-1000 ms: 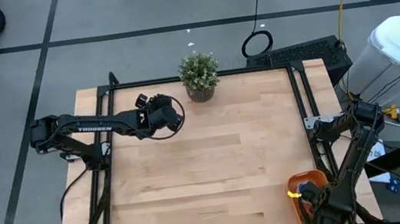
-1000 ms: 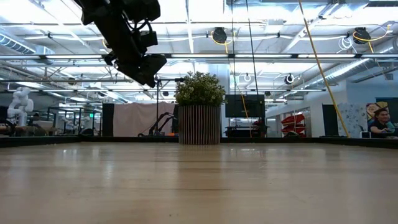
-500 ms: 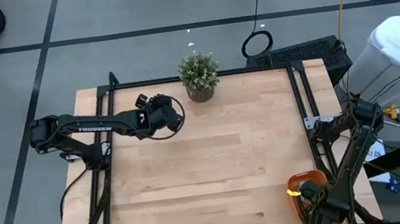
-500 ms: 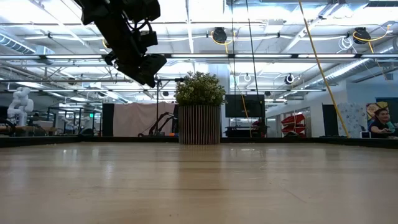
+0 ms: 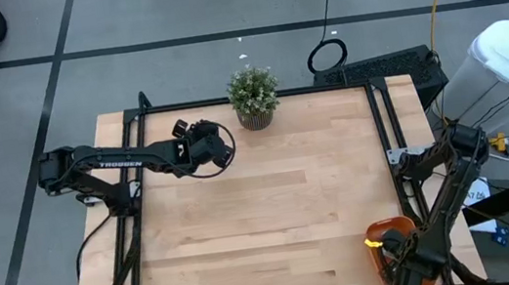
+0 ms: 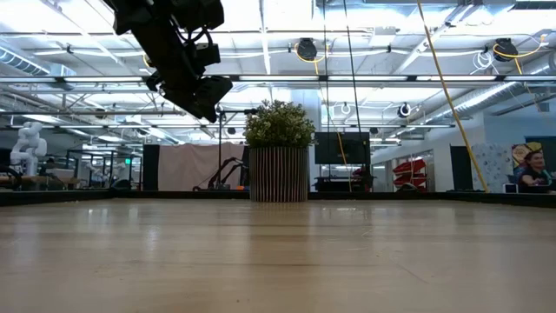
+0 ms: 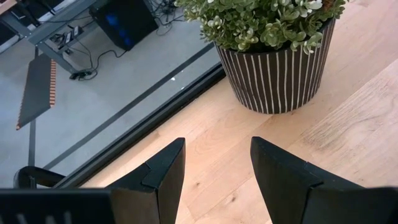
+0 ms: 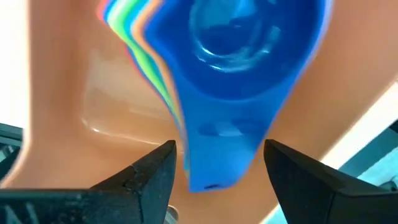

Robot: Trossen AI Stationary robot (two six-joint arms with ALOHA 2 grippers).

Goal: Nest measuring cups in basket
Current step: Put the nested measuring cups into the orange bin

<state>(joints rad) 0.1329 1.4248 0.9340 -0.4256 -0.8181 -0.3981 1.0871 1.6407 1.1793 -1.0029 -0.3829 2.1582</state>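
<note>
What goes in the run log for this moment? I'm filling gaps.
right gripper: open over nested measuring cups | cups: in basket | left gripper: open, near plant

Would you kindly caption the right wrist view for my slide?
Right tool open just above a blue measuring cup nested on a coloured stack inside the orange basket.

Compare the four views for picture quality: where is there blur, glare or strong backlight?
Right wrist view: the blue measuring cup and orange basket are soft, too close to focus. Low view: bright ceiling lights backlight the potted plant and the left pincer, leaving them dark. Left wrist view: sharp, evenly lit. High view: even light, no glare on the table.
</note>
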